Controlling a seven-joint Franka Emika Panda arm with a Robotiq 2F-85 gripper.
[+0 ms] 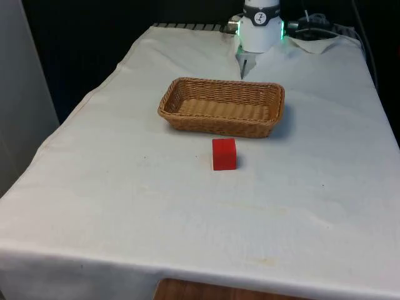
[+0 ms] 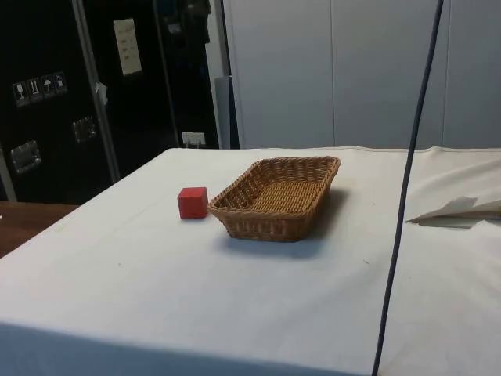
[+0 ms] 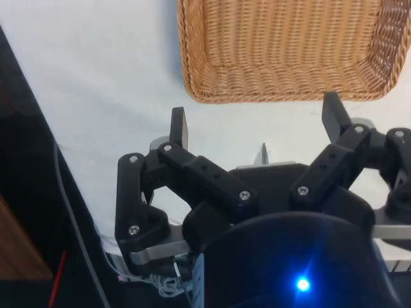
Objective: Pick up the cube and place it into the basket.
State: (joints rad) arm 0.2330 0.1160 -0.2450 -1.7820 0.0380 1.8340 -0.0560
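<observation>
A red cube sits on the white cloth just in front of the wicker basket, on the side away from the robot. From the side, the cube stands close to the basket without touching it. The basket is empty and shows again in the wrist view. My gripper hangs high above the table, well out from the robot's base, with its fingers spread wide and nothing between them.
A thin black cable runs down across the side view. A crumpled fold of cloth lies at the robot's end of the table. White cloth stretches around the basket and cube.
</observation>
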